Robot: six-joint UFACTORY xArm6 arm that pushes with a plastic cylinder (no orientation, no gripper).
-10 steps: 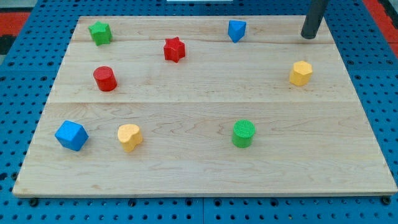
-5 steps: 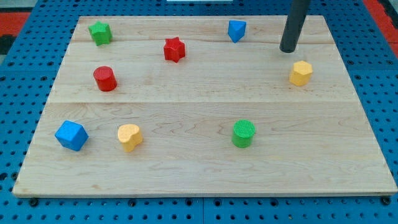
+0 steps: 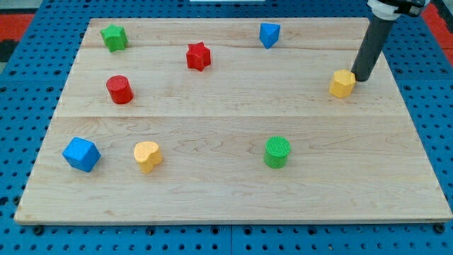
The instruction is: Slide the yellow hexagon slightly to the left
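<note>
The yellow hexagon (image 3: 342,83) sits on the wooden board (image 3: 226,191) near the view's right edge. My tip (image 3: 363,77) is just to the right of the hexagon, slightly above its middle, touching it or nearly so. The dark rod rises from the tip toward the view's top right.
A blue block (image 3: 269,34) lies at the top centre-right. A red star (image 3: 199,56), a green star (image 3: 113,37) and a red cylinder (image 3: 119,89) are at the upper left. A blue block (image 3: 81,154), a yellow heart (image 3: 147,156) and a green cylinder (image 3: 277,151) lie lower down.
My tip moved from the top right to above-left of the hexagon, then round to its right side. The blocks have not visibly moved.
</note>
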